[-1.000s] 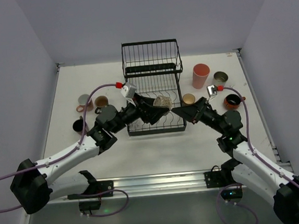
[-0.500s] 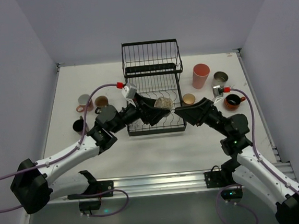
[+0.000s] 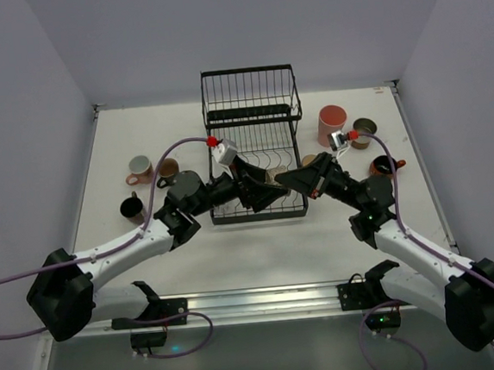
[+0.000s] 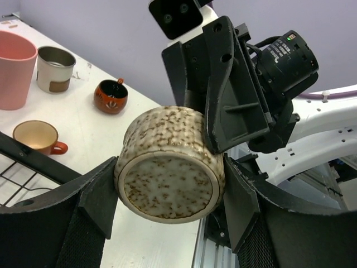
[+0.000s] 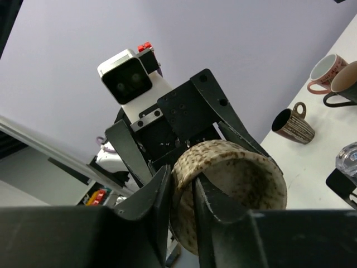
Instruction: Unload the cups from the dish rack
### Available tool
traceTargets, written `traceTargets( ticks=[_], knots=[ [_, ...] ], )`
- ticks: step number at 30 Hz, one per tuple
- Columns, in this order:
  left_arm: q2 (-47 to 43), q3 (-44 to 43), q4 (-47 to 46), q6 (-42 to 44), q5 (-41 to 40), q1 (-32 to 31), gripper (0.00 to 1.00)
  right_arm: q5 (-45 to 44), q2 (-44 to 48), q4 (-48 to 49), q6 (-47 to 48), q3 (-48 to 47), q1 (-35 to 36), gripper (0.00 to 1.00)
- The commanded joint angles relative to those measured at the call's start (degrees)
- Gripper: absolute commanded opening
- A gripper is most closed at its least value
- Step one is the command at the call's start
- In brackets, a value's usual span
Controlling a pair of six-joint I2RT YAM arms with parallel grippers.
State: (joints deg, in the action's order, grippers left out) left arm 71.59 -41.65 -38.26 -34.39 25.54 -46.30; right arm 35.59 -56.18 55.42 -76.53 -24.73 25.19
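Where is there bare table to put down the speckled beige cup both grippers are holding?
Widest bare patch: the white table in front of the black wire dish rack, toward the near edge. Also the far-left corner beside the rack. Crowded: right of the rack around the tall pink tumbler, and around the pink mug at left.

2 arms [image 3: 118, 248] of white links and black joints, purple cables [image 3: 178, 142], white wrist cameras [image 5: 125, 75] with red plugs [image 5: 145, 46], black fingers [image 4: 92, 204].
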Motion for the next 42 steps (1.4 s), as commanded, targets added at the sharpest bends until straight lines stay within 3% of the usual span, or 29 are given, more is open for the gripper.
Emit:
traceTargets(
  ticks=[1, 2, 4, 7, 11, 12, 15, 18, 23, 33, 42],
  knots=[
    [-0.84, -0.80, -0.87, 1.25, 1.45, -0.72, 0.50, -2.72, 0.72, 7.25, -0.82, -2.08, 0.39, 0.17],
    [-1.62, -0.80, 0.37, 2.39, 0.49, -0.80, 0.68, -3.33, 1.68, 6.73, -0.38, -1.90, 0.47, 0.07],
    [-2.77, -0.98, 4.84, 3.89, -2.94, -0.72, 0.90, -4.91, 3.00, 3.05, 1.64, -1.64, 0.47, 0.01],
    [-6.19, -1.50, 12.57, 7.14, -9.88, -0.72, 1.00, -6.24, 6.52, -3.72, 6.21, -1.99, 0.21, 0.00],
    [-12.69, -1.86, 22.68, 11.36, -20.07, -0.72, 1.00, -9.30, 11.09, -21.19, 18.65, -6.54, -0.67, 0.00],
    [-13.58, -1.94, 27.23, 11.80, -24.44, -0.72, 1.00, -10.62, 12.40, -29.58, 21.22, -7.51, -1.02, 0.00],
    [-15.87, -3.00, 37.76, 12.33, -35.24, -0.72, 1.00, -19.57, 13.29, -47.34, 31.42, -11.12, -2.95, 0.00],
    [-16.31, -2.92, 46.84, 11.37, -44.48, -0.81, 1.00, -29.77, 13.03, -57.05, 37.50, -10.96, -6.71, 0.00],
    [-16.49, 1.21, 49.42, 8.03, -50.06, -0.72, 1.00, -34.36, 5.86, -60.25, 41.80, -8.67, -15.77, 0.00],
    [-12.09, 2.54, 49.51, 6.79, -53.04, -0.72, 1.00, -38.58, -20.42, -64.11, 45.24, -20.96, -20.79, 0.00],
    [-9.37, 2.71, 47.67, 7.67, -53.93, -0.81, 1.00, -39.11, -32.22, -69.29, 46.38, -30.98, -22.64, 0.03]
  ],
)
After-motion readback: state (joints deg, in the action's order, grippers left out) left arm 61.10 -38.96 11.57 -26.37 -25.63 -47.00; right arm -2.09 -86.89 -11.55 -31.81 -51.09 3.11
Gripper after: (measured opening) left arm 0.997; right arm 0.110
